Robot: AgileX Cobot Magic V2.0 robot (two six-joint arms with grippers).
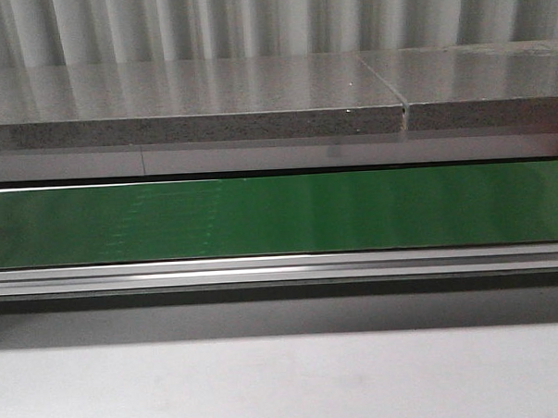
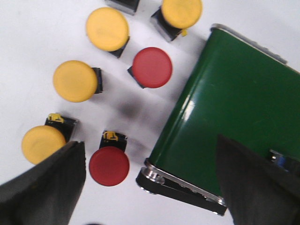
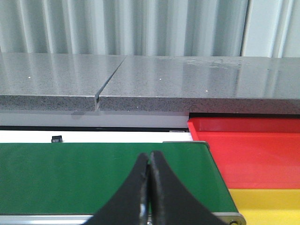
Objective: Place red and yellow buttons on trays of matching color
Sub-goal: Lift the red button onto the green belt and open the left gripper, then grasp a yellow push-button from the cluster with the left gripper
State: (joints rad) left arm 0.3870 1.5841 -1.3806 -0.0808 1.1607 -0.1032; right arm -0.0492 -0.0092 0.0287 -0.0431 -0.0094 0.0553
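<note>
The left tool [image 2: 150,187] points straight down with its two dark fingers [image 2: 44,187] spread wide and nothing between them. The right tool [image 3: 149,197] lies level, its fingertips pressed together (no gap shows). Neither arm appears in the front view.

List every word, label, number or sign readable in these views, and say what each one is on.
No text can be read in any view.
Yellow tags on the button bodies: too small and blurred to read.
Green conveyor belt, red tray, stone ledge: no markings show.
</note>
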